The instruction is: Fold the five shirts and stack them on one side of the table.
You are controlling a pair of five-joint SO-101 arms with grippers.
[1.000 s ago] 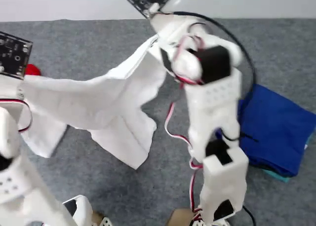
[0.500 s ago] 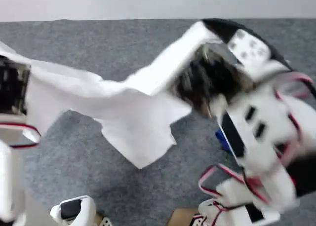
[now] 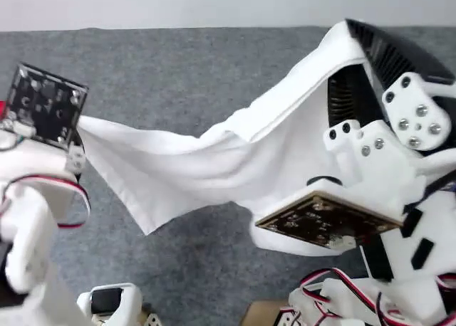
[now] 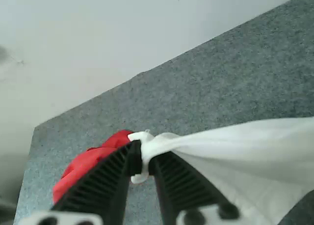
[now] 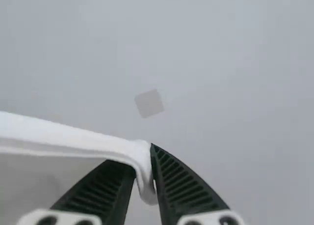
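A white shirt [image 3: 214, 162] hangs stretched in the air between both arms, above the grey table [image 3: 178, 70]. My left gripper [image 4: 142, 161] is shut on one corner of the white shirt [image 4: 235, 146] at the left of the high view. My right gripper [image 5: 143, 178] is shut on another edge of the white shirt [image 5: 64, 136], raised high at the right [image 3: 342, 38]. A red shirt [image 4: 91, 161] lies crumpled on the table beyond the left gripper.
The right arm's body [image 3: 385, 198] covers the right side of the table in the high view. A pale wall [image 4: 98, 33] runs behind the table's far edge. Arm bases [image 3: 107, 305] stand at the near edge.
The right arm has swung up and to the right, lifting its end of the white shirt higher. The shirt is pulled tauter and the right arm now hides the blue stack seen earlier.
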